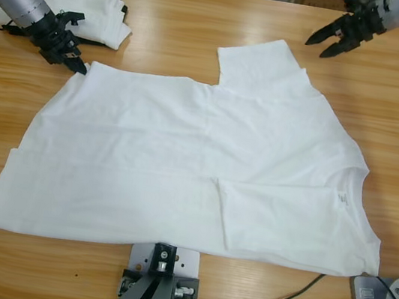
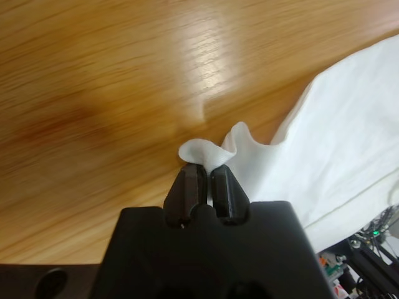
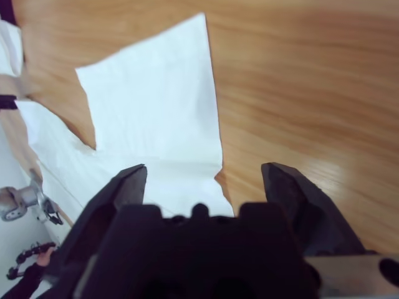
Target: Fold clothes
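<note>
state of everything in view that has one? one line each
white T-shirt: spread flat on the table, near sleeve folded in, far sleeve laid out, one hem corner pinched.
left gripper: shut on that hem corner.
right gripper: open, holding nothing, above the far sleeve's edge.
folded white garment: lying at the table's far corner, beside the left arm.

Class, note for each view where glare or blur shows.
Left wrist view: bright glare patch on the long wooden table above the left gripper, wood at left blurred. Right wrist view: wood grain soft, right gripper blurred. High view: even light.
</note>
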You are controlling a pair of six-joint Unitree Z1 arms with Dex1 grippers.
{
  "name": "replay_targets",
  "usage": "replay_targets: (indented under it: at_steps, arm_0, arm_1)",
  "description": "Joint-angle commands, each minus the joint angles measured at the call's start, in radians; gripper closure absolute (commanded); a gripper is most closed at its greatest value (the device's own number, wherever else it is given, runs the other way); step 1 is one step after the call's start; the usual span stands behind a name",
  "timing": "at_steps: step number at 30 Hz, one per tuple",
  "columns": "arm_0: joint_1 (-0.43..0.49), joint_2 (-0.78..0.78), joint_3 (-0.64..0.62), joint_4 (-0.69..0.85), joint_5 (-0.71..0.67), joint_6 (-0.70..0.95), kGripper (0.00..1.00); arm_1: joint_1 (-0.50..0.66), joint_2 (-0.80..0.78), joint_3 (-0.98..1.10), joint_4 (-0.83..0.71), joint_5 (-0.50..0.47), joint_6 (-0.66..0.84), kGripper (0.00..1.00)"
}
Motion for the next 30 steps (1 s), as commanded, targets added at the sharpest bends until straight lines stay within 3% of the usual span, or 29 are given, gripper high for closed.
replay_targets:
  at_steps: [1,7,13,19,20,22,25,30]
  arm_0:
    - [-0.020,0.016,0.020,0.012,0.008,-0.027,1.000]
    - [-0.024,0.012,0.024,0.013,0.010,-0.027,1.000]
    - [-0.022,0.004,0.025,0.013,0.016,-0.027,1.000]
    - [-0.028,-0.005,0.026,0.014,0.016,-0.031,1.000]
    - [-0.028,-0.007,0.028,0.015,0.016,-0.031,1.000]
    - [-0.027,-0.009,0.032,0.015,0.016,-0.031,1.000]
    - [-0.028,-0.009,0.032,0.015,0.016,-0.031,1.000]
    - [-0.030,-0.007,0.033,0.015,0.014,-0.033,1.000]
  arm_1:
    - [0.004,0.053,0.069,0.000,0.026,-0.004,0.266]
    - [0.004,0.047,0.100,0.000,0.048,0.011,0.282]
    - [0.005,0.061,0.099,0.000,0.103,0.010,0.417]
    - [0.005,0.074,0.091,0.015,0.132,0.064,0.409]
    - [0.005,0.074,0.091,0.015,0.133,0.070,0.375]
    - [0.005,0.062,0.091,0.012,0.120,0.070,0.211]
    - [0.018,0.030,0.092,-0.001,0.017,0.064,0.001]
    - [0.028,0.019,0.112,-0.025,0.010,0.059,0.018]
